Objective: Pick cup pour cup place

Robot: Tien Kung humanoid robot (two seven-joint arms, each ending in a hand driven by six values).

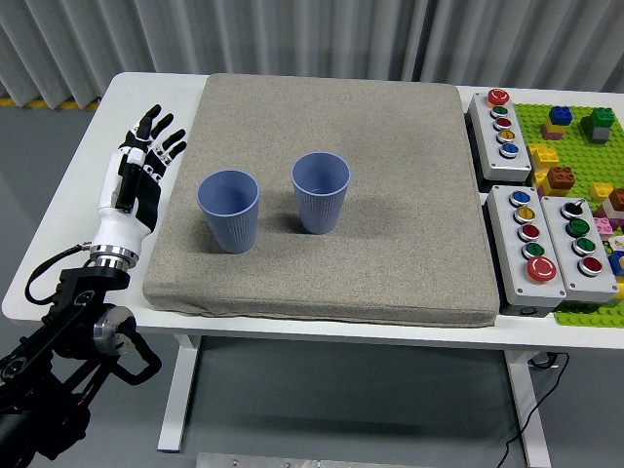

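From the head view, two ribbed blue plastic cups stand upright, mouths up, near each other on the grey fabric mat [390,195]: left cup [229,211], right cup [321,192]. The left hand [134,190] hovers beside the mat's left edge, fingers [156,132] spread, holding nothing.

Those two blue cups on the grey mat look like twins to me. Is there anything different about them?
Mostly position. The left cup stands nearer the table's front edge and closer to the robot's left hand; the right cup sits a little farther back, toward the mat's middle. The hand touches neither cup; its fingers are spread. Both cups are the same ribbed blue, upright, about equal in size, and stand apart.
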